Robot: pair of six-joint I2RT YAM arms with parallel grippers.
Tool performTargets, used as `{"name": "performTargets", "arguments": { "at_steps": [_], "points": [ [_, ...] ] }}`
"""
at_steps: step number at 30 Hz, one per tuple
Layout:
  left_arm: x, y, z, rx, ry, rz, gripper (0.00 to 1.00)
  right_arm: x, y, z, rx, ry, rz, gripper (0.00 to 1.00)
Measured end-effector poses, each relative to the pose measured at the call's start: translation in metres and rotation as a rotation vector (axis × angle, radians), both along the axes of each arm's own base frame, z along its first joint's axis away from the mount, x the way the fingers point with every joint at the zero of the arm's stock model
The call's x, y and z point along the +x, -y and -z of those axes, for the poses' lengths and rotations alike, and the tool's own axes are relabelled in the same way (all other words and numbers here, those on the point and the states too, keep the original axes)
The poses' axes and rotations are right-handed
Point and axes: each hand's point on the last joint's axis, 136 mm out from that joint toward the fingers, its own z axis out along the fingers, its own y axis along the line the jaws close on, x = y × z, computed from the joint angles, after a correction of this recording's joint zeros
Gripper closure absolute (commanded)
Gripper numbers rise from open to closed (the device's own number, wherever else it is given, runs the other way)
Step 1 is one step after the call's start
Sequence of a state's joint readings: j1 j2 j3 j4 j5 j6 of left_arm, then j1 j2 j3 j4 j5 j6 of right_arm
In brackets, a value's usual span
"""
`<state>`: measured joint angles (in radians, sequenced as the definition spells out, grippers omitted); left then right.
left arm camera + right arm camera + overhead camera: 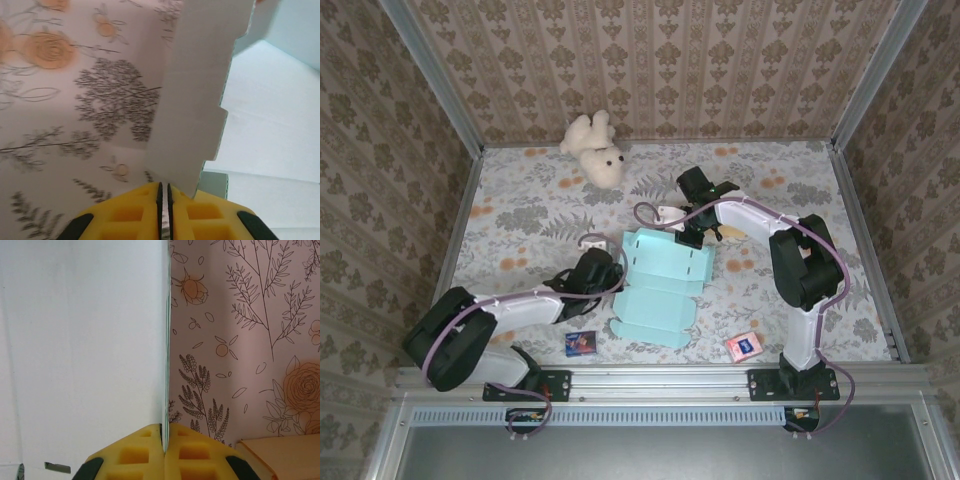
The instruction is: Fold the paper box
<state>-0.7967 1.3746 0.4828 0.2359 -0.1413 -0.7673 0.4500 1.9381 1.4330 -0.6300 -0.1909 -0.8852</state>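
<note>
Your one paper box (660,285) lies mid-table, half open. Your left gripper (164,189) is empty near its left flap edge and your right gripper (164,432) is pinched on its right wall. The table (520,210) is open at the far left. There is one teddy bear (595,148) at the far edge and two cards near you: a dark card (581,342) and a pink card (744,346).

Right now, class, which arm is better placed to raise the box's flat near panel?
Probably left: the left end effector is empty near the paper box's left flap, beside that panel; the right end effector clamps the far right wall.
</note>
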Motion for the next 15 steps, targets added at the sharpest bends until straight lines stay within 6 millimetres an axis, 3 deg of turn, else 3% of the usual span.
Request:
{"name": "performTargets", "arguments": {
  "at_steps": [6, 11, 15],
  "points": [
    [0.002, 0.033, 0.0, -0.019, -0.02, 0.07, 0.87, 0.001, 0.0, 0.001, -0.006, 0.013, 0.008, 1.0],
    [0.003, 0.036, 0.0, -0.022, -0.022, 0.076, 0.86, 0.004, 0.001, -0.006, -0.004, 0.048, 0.012, 1.0],
    [0.002, 0.031, -0.023, -0.035, 0.03, 0.086, 0.86, 0.005, 0.0, -0.018, 0.003, 0.101, 0.011, 1.0]
  ]
}}
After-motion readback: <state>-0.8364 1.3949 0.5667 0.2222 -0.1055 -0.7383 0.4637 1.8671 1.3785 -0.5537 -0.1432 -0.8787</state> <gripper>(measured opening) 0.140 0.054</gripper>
